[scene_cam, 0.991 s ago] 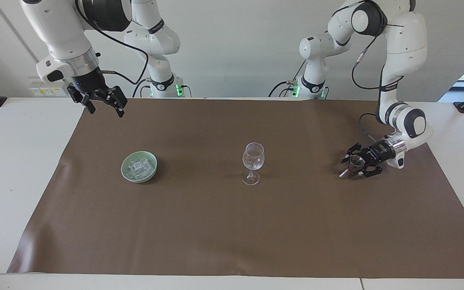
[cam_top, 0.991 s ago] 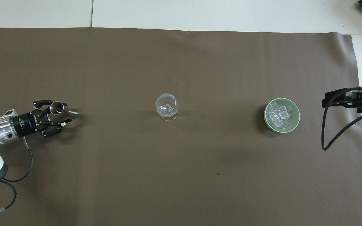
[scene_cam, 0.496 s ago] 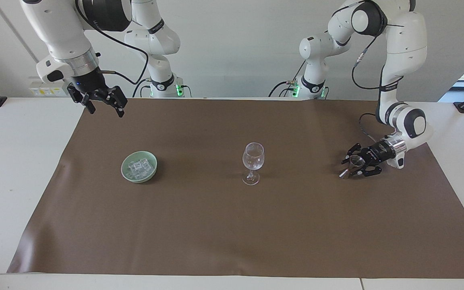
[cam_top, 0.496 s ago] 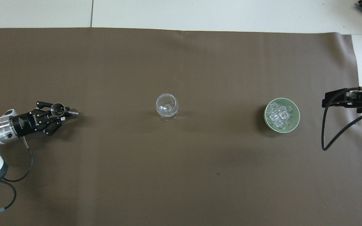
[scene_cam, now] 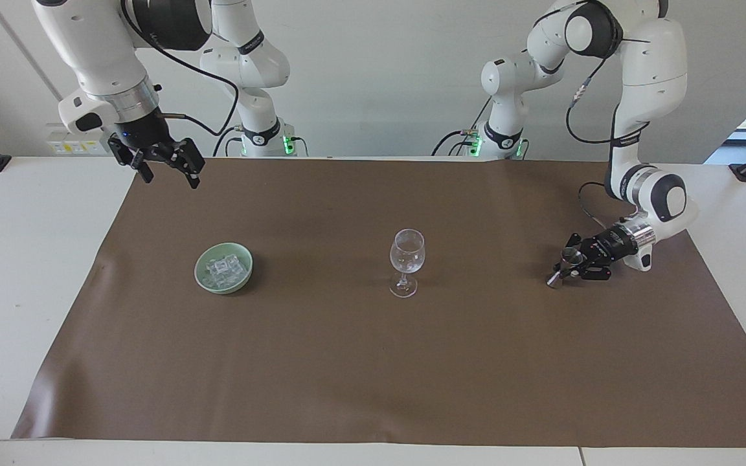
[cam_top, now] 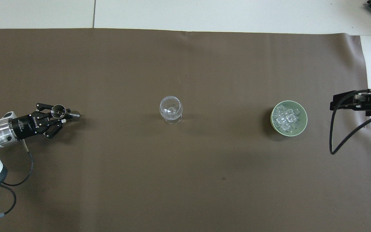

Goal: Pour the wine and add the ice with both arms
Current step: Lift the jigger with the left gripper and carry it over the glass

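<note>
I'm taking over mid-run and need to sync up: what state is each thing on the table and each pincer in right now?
Left pincer: low at the left arm's end of the mat, shut on the metal jigger.
Metal jigger: upright, its lower end on the brown mat.
Right pincer: open, raised, waiting over the right arm's end of the mat, holding nothing.
Stemmed glass: upright, mid-mat, no wine visible.
Green bowl: upright, holding the ice.
</note>
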Controlling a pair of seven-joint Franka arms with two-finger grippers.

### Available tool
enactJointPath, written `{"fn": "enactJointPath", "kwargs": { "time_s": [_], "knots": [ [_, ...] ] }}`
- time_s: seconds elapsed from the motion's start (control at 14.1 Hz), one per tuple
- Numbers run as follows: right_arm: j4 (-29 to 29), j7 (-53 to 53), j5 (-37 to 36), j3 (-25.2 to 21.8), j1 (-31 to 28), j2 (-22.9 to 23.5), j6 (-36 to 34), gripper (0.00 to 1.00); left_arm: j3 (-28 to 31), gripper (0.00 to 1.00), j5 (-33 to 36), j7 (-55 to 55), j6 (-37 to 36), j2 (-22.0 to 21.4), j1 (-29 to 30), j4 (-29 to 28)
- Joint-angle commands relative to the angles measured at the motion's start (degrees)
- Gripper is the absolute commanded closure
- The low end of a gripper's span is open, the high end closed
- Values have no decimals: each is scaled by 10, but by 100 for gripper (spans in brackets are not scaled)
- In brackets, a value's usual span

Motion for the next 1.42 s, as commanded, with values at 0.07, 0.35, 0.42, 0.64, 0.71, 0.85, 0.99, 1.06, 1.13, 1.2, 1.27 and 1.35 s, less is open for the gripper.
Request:
{"fn": "enactJointPath", "kwargs": {
  "time_s": [0.07, 0.35, 0.42, 0.64, 0.71, 0.85, 0.99, 1.06, 1.13, 1.2, 1.27, 1.35],
  "knots": [
    [5, 7, 6, 2, -6, -1, -9, 0, 3, 100, -9, -39, -11, -8, -2, 15],
    [5, 7, 6, 2, -6, -1, -9, 0, -9, 100, -9, -85, -12, -19, 2, 31],
    [5, 7, 6, 2, -6, -1, -9, 0, -19, 100, -9, -95, -11, -25, 5, 31],
    [5, 7, 6, 2, -6, -1, -9, 0, -50, 100, -5, -104, 1, -62, 5, 30],
    [5, 7, 6, 2, -6, -1, -9, 0, -59, 100, -4, -120, 13, -75, 4, 30],
    [5, 7, 6, 2, -6, -1, -9, 0, -91, 100, -1, -151, 59, -103, 3, 26],
    [5, 7, 6, 2, -6, -1, -9, 0, -112, 100, 0, -173, 76, -127, 3, 19],
    [5, 7, 6, 2, -6, -1, -9, 0, -120, 100, 2, -182, 76, -135, 3, 18],
    [5, 7, 6, 2, -5, -1, -9, 0, -126, 100, 2, -186, 76, -141, 3, 17],
    [5, 7, 6, 2, -5, -1, -9, 0, -133, 100, 2, -189, 79, -148, 3, 17],
    [5, 7, 6, 2, -5, -1, -9, 0, -142, 100, 2, -197, 90, -155, 3, 17],
    [5, 7, 6, 2, -6, -1, -9, 0, -156, 100, 2, -205, 100, -164, 3, 17]
  ]
}}
